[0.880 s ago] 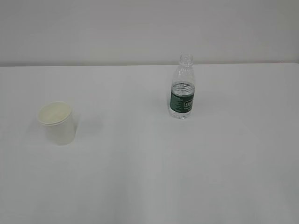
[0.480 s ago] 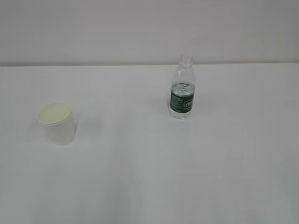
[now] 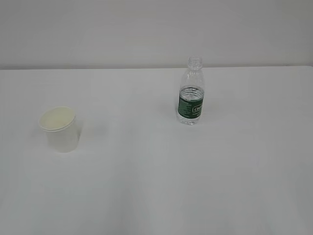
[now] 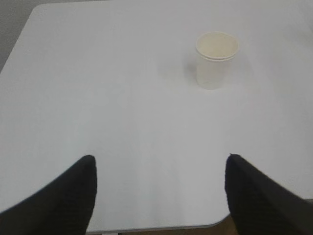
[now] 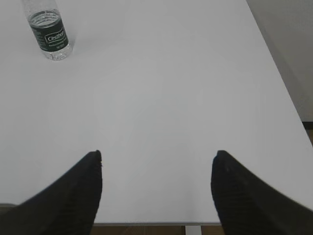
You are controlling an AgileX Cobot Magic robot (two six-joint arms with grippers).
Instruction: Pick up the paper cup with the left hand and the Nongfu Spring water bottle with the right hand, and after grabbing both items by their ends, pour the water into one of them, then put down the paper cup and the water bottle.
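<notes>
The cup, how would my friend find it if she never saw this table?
Look at the big white table. The cup stands upright on its left side, far from the bottle. It is short, plain cream paper, open on top; the bottle is taller, clear, with a green label.

bottle top cut off in right wrist view, label brand name readable
</notes>
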